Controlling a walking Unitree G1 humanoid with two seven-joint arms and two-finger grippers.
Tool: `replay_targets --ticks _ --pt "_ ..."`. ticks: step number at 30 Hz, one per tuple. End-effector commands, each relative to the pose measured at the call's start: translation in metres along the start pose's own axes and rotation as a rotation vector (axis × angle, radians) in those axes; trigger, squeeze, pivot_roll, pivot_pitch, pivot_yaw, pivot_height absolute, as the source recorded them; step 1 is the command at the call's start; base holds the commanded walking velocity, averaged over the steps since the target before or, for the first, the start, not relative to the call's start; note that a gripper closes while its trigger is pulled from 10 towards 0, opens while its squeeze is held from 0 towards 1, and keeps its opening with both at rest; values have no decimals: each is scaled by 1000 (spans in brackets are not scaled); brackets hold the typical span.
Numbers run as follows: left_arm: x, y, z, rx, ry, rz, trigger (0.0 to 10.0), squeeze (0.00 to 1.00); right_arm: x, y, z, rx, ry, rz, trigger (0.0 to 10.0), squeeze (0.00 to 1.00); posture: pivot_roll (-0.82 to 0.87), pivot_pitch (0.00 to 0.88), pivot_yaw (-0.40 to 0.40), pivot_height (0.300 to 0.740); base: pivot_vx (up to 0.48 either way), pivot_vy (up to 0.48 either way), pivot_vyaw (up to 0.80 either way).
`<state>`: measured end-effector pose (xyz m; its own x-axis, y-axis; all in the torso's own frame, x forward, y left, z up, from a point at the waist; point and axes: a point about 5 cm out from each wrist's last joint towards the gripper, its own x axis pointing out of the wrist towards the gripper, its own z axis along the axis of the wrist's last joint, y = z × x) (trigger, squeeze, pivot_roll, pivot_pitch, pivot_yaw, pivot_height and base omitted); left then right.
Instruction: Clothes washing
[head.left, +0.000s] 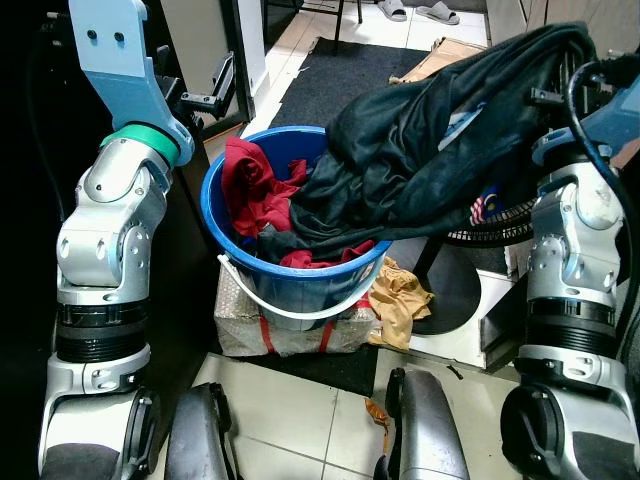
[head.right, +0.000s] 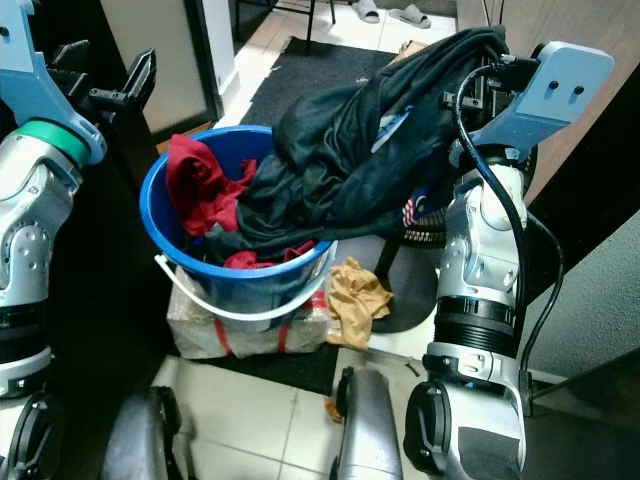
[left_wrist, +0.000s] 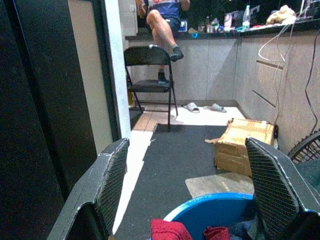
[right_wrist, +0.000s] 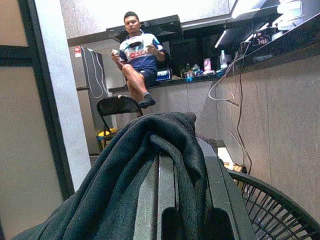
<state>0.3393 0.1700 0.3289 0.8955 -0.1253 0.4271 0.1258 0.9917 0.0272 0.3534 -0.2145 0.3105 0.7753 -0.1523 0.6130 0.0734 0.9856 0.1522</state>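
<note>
The right hand (right_wrist: 167, 200) is clenched on a dark garment (head.left: 420, 150), lifted and trailing into the blue bucket (head.left: 290, 275) of red clothes (head.left: 255, 180). The left hand (left_wrist: 185, 185) hangs released over the bucket's far-left rim.

Both arms are showing silver, rounded joint housings stacked in segments, with black ribbed collars banding them near the elbows. The left arm (head.left: 105, 250) is wearing a bright green ring where a light-blue bracket with two dark screw holes is joining it. The right arm (head.right: 480, 260) is carrying a matching blue bracket with two holes, and black cables are looping along it. The black fingers (left_wrist: 112, 175) are bearing fine cross-hatched pads.
</note>
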Motion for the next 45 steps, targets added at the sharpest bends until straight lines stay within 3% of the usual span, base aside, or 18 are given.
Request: replay_targets --ticks 1,15,45 --pt "-1 3 -3 13 8 11 10000 0 -2 0 3 7 -12 -12 10000 0 41 0 47 498 0 0 0" --pt "0 4 -3 14 8 10 10000 0 -5 3 -1 19 9 -7 10000 0 47 0 51 595 0 0 0" --pt "-3 5 -5 13 11 23 10000 0 -8 11 -7 28 38 23 10000 0 53 0 38 721 0 0 0"
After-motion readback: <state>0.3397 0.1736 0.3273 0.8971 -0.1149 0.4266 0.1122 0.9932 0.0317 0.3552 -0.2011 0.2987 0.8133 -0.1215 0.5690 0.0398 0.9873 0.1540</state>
